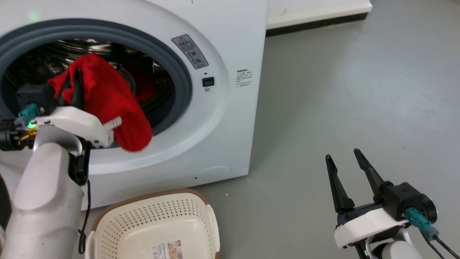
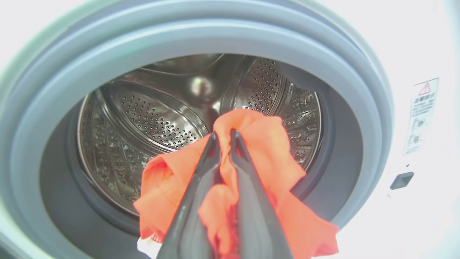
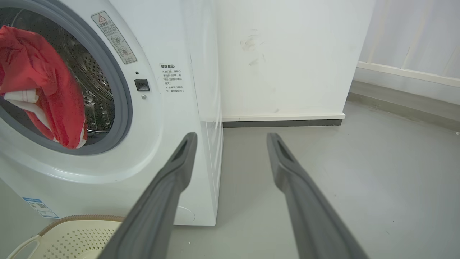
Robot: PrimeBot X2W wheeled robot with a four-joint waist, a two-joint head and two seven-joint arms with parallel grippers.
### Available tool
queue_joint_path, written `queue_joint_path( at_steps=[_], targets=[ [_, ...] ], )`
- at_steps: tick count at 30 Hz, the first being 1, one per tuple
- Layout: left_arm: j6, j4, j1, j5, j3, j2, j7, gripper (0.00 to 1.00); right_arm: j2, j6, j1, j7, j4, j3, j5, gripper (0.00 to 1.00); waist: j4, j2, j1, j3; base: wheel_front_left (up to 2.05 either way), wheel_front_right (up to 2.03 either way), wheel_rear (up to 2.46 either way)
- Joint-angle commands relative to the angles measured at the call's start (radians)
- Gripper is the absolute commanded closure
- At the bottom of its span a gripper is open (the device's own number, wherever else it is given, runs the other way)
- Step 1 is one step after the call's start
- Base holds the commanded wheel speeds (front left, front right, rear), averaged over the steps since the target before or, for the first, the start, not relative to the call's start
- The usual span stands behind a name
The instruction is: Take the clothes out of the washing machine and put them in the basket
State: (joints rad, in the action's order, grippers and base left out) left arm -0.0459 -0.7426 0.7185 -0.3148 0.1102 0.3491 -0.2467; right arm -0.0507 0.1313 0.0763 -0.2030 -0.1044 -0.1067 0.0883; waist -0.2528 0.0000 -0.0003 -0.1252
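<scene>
- Head view: the left gripper (image 1: 72, 84) was at the mouth of the washing machine (image 1: 230, 118), its jaws narrow and pinching the clothes (image 1: 107, 97).
- The clothes were a soft, bright red bundle. It peaked at the grip and hung in loose folds over the lower edge of the grey rubber seal (image 1: 179, 72), with a strip of white ribbed trim (image 1: 115, 122) showing just beside the pale wrist.
- The machine's front was smooth, glossy white. It carried a slanted warning sticker (image 1: 189, 51) and a small black square latch (image 1: 208, 81).
- The basket (image 1: 151, 196) stood on the grey floor (image 1: 341, 90) just below the porthole. It was cream plastic dotted with holes, with a brown woven-look rim and a paper label (image 1: 167, 250) on its bottom. No clothes lay in it.
- The right gripper (image 1: 343, 155) was at the lower right, well apart from the machine. Its jaws were spread wide and held nothing.
- Left wrist view: the two dark fingers nearly met at their tips, with a fold of cloth squeezed between them. Here the cloth looked orange-red under strong light.
- Behind it, the steel drum (image 2: 154, 115) curved away, shiny and perforated, with raised ribs.
- Right wrist view: the matt grey fingers stood wide apart over bare floor.
- At the left, the red bundle draped out of the porthole with a white striped patch showing.
- The basket's rim and a white handle (image 3: 25, 248) showed in the bottom corner.
- A scuffed white wall (image 3: 280, 54) with a dark skirting (image 3: 284, 123) stood beyond the machine.
</scene>
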Motion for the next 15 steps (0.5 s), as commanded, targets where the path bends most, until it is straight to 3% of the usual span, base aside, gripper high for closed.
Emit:
queue_joint_path(
  at_steps=[1,7,15],
  targets=[
    [0.0,0.026,-0.042,-0.004,0.003,-0.003,-0.003,1.0,0.001,-0.001,-0.022,0.007,0.008,0.004,-0.002,0.0,0.039,0.0,0.0003,0.053,0.0,0.0,0.0],
    [0.013,0.163,-0.146,-0.023,0.009,-0.018,0.02,1.0,0.001,-0.001,-0.049,0.025,0.036,0.028,-0.008,0.0,0.074,0.0,0.0003,0.092,0.0,0.0,0.0],
    [0.071,0.495,-0.352,-0.04,0.009,-0.025,0.101,1.0,0.001,-0.001,-0.081,0.044,0.068,0.052,-0.012,0.0,0.117,0.0,0.0003,0.104,0.0,0.0,0.0]
  ],
)
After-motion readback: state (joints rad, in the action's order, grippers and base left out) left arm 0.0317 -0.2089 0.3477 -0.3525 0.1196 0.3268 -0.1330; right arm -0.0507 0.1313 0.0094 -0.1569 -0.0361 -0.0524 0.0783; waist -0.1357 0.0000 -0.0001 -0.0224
